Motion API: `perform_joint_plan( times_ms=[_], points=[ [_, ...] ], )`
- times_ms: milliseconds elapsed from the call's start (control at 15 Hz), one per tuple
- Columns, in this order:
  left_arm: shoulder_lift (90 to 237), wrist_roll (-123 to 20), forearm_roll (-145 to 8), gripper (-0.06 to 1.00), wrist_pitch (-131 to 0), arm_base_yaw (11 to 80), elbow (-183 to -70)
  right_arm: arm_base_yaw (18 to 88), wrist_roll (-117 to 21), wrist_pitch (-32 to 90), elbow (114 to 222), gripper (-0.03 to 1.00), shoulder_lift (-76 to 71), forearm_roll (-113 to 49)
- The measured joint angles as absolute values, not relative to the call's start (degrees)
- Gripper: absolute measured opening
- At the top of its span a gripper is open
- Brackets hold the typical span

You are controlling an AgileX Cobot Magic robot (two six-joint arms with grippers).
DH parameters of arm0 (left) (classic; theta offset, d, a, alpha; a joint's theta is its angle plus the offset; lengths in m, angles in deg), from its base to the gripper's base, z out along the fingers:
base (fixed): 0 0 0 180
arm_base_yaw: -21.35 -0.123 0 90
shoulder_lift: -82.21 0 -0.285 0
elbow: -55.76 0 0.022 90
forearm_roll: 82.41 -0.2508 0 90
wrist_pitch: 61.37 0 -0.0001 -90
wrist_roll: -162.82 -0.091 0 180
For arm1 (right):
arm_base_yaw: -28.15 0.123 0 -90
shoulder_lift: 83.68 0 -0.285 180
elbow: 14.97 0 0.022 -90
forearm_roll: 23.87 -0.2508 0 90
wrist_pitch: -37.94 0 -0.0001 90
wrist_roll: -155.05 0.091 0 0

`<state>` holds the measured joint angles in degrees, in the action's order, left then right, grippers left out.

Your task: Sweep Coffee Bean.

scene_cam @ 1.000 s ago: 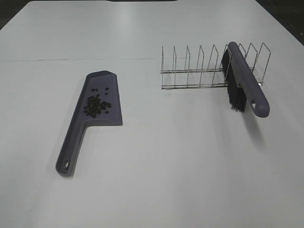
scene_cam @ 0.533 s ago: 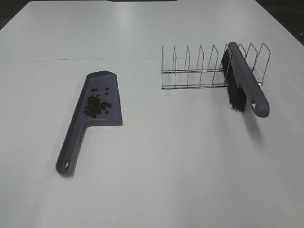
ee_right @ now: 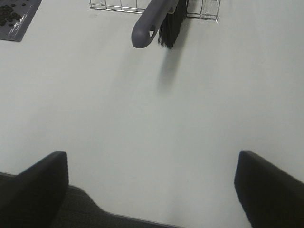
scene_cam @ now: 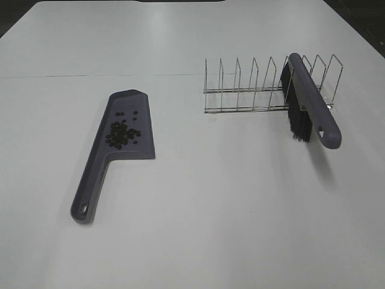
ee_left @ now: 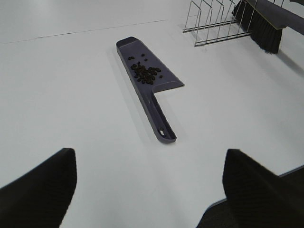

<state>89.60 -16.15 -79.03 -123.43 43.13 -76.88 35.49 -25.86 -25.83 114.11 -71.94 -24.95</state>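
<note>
Dark brown-black coffee bean [scene_cam: 122,133] pile, tiny hard ovals, sits clustered on the flat pan of the purple dustpan [scene_cam: 136,150], a few strays just beside the heap toward the pan's far end. Beans look light, smooth, rigid and prone to roll or scatter; likely too small to pinch singly, so they should be handled through the tools. Dustpan: matte plastic, stiff, wedge-shaped pan tapering into a long handle with a hang hole at the end; the handle looks like the place to hold, kept level so nothing slides off. Brush [scene_cam: 311,107]: same purple plastic back and handle, black soft bristles, leaning in a thin shiny wire rack [scene_cam: 252,90]; grab its handle end, which overhangs the rack. Left gripper [ee_left: 147,190] spread wide and empty, dustpan ahead of it, handle end nearest, well apart. Right gripper [ee_right: 152,190] also spread and empty, brush handle ahead of it, apart. Desk [scene_cam: 228,211] white, smooth, matte, so beans would skid easily.
</note>
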Motion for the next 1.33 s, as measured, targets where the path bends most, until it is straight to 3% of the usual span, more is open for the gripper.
perform_joint_plan(
  times_ms=[133,600,1333],
  points=[
    [89.6,-16.2,-79.0,0.77,-123.4,41.8,-76.9,35.5,-25.9,-25.8,114.1,0.82,-71.9,-25.0],
    [89.6,-16.1,-79.0,0.77,-123.4,25.5,-76.9,35.5,-25.9,-25.8,114.1,0.82,-71.9,-25.0],
    [89.6,-16.2,-79.0,0.77,-123.4,25.5,-76.9,35.5,-25.9,-25.8,114.1,0.82,-71.9,-25.0]
  ],
)
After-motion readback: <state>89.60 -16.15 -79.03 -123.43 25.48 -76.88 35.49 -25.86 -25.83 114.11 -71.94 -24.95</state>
